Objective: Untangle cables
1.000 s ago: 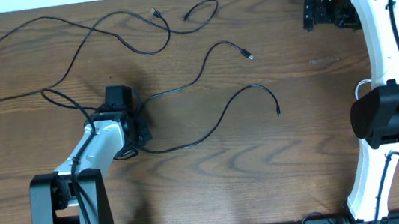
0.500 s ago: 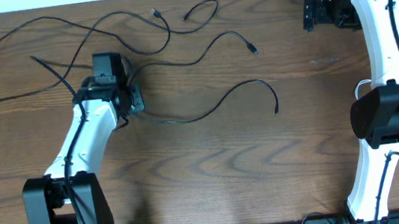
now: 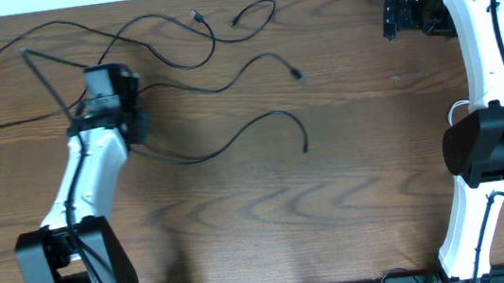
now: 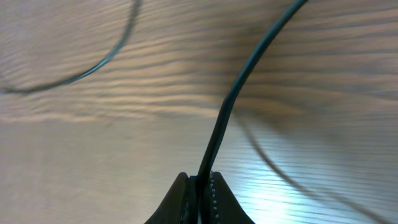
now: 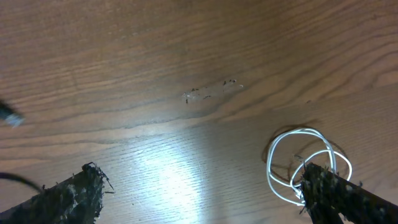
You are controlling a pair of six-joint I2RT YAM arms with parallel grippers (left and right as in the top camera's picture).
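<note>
Pinching a thin black cable [image 4: 231, 102], the left gripper [image 4: 200, 182] has dragged it leftward over the brown wooden surface [image 3: 335, 199], probably loosening the tangle; the right gripper [image 5: 202, 193] waits spread.

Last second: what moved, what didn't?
The left hand, shut on a black cable, swung toward the far left of the table, dragging that cable's loose plug end leftward with it. Nothing was let go. The right hand stayed open and parked at far right; the white cable did not visibly move.
</note>
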